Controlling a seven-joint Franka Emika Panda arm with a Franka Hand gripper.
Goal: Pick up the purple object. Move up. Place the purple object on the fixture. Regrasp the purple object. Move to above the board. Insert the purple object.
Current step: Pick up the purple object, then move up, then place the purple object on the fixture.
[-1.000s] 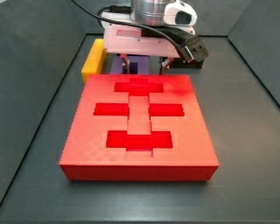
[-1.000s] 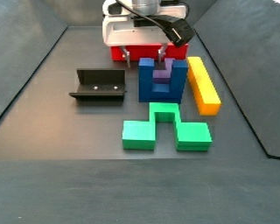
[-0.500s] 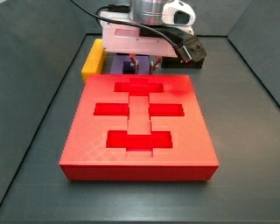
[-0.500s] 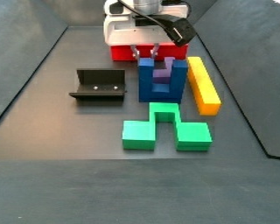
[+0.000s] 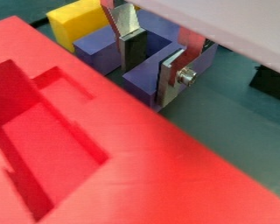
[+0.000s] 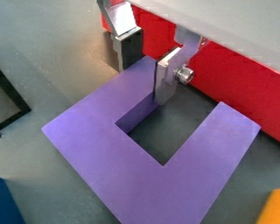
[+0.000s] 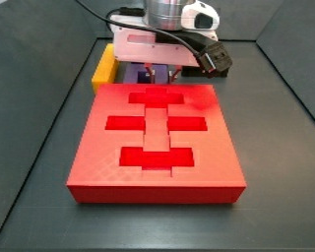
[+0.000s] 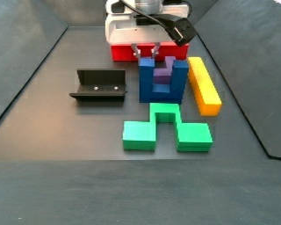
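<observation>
Gripper (image 6: 150,59) hung low over purple object (image 6: 130,144), fingers (image 6: 166,77) partly closed, one plate inside the U, other outside same prong, pads not visibly touching. Purple object sat between blue block (image 8: 150,83) and board. Board (image 7: 157,138) lay just beside gripper; fixture (image 8: 98,86) stood well apart.

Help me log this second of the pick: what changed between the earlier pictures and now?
The fingers have closed in; almost nothing else visibly changed. The gripper still hangs low at the far end of the purple object, a finger on either side of one prong in a wrist view; a firm clamp cannot be told. The purple object stays down between the blue block and the board. Board, fixture, yellow bar and green block are unmoved.
</observation>
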